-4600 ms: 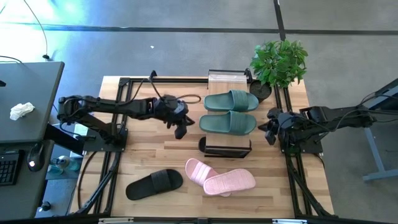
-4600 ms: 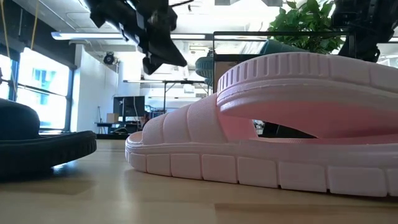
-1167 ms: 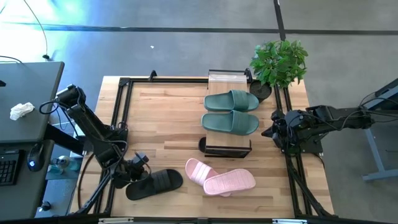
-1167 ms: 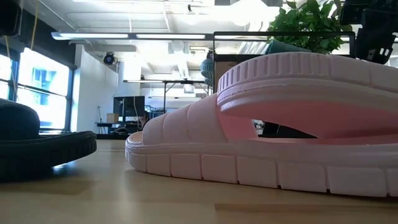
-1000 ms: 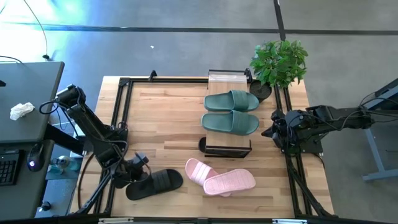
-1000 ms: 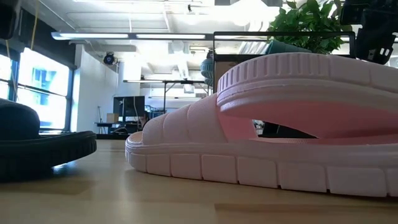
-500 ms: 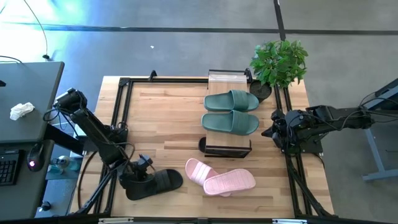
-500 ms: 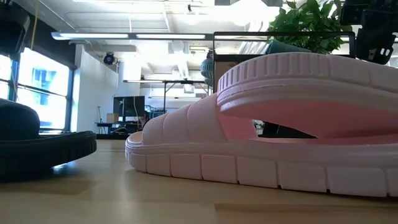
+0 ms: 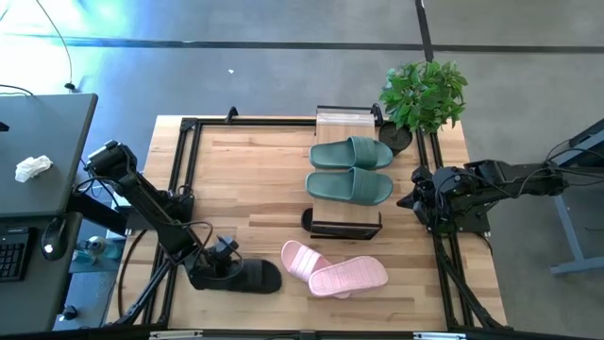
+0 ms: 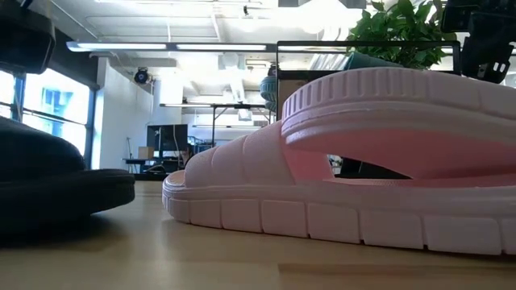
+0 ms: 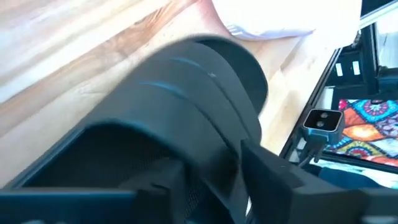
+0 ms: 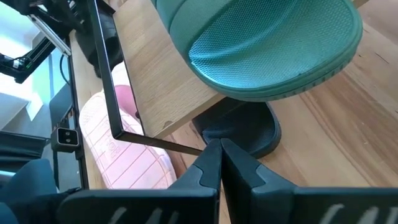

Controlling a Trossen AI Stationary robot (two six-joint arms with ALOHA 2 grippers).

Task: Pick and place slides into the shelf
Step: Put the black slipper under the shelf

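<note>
So your left gripper [image 9: 226,260] was down at the near-left part of the table, right at the strap end of a black slide [image 9: 247,275]. In the left wrist view its dark fingers [image 11: 273,171] sat against the black strap [image 11: 205,81], one finger apparently tucked under it, but you could not tell from that whether they had clamped yet or were only touching.

Progress looked like roughly a third. The green pair [image 9: 349,170] lay side by side on the top board of the shelf [image 9: 344,121], up and to the right of the left gripper. The second black slide [image 12: 239,127] lay on the table under the shelf's edge, its heel poking out at the near end, so it may count as placed on the lower level; that is a guess. The pink pair [image 9: 335,269] was just right of the gripped-at black slide, one overlapping the other, not yet handled.

Your right gripper [image 12: 219,155] waited at the right side of the shelf, fingers pressed together on nothing, pointing at the shelf's near end.

Left for you, as I judged it: this black slide, then both pink ones.
</note>
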